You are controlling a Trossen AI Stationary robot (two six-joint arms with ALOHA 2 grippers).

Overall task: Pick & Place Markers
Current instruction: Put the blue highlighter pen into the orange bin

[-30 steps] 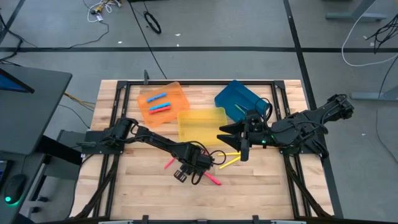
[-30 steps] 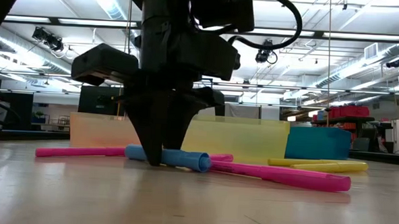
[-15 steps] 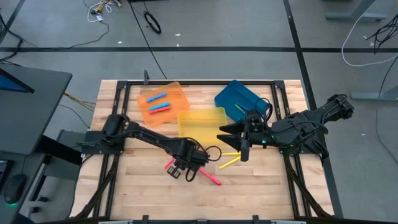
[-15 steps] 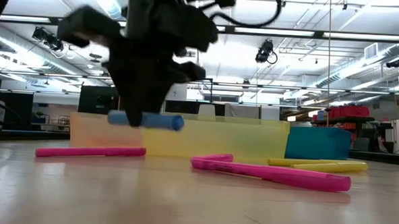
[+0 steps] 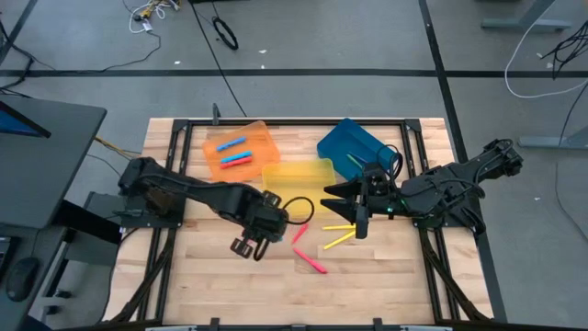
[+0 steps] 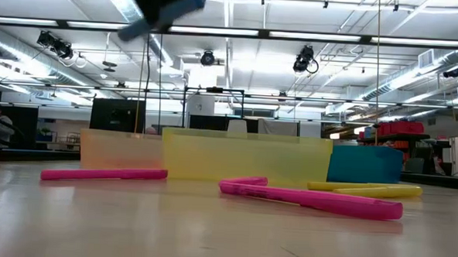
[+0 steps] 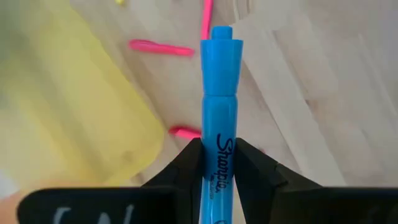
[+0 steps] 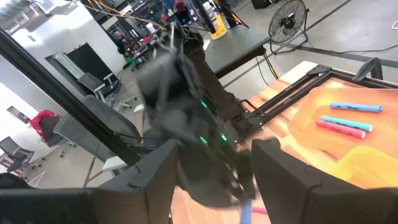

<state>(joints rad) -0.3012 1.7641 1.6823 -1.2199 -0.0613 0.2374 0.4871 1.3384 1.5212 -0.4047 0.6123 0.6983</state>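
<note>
My left gripper [image 5: 246,246] hangs above the table's near middle, shut on a blue marker [image 7: 221,93]. In the low view that marker [image 6: 169,8] shows high above the table. Three pink markers [image 5: 299,233] [image 5: 312,264] and two yellow markers [image 5: 340,240] lie flat on the wood. Two blue markers [image 5: 231,144] and a pink one [image 5: 237,159] lie in the orange tray [image 5: 262,133]. My right gripper [image 5: 327,197] stays open in the air near the yellow tray [image 5: 299,188], with nothing between its fingers. My left gripper pinches the blue marker's barrel at its printed label [image 7: 219,152] between its two fingers [image 7: 186,165]. The fingers come from above, pointing steeply down, and lie across the marker. The marker is lifted clear of the table and slightly tilted.
The orange, yellow and blue trays [image 5: 356,145] stand in a row along the table's far half. Bare wood lies at the near left and near right. A black frame [image 5: 409,165] runs around the table top.
My left gripper has risen from the table with the blue marker and moved toward the table's left edge. The marker lay on the wood and now hangs well clear of it. The pink and yellow markers have stayed where they were.
</note>
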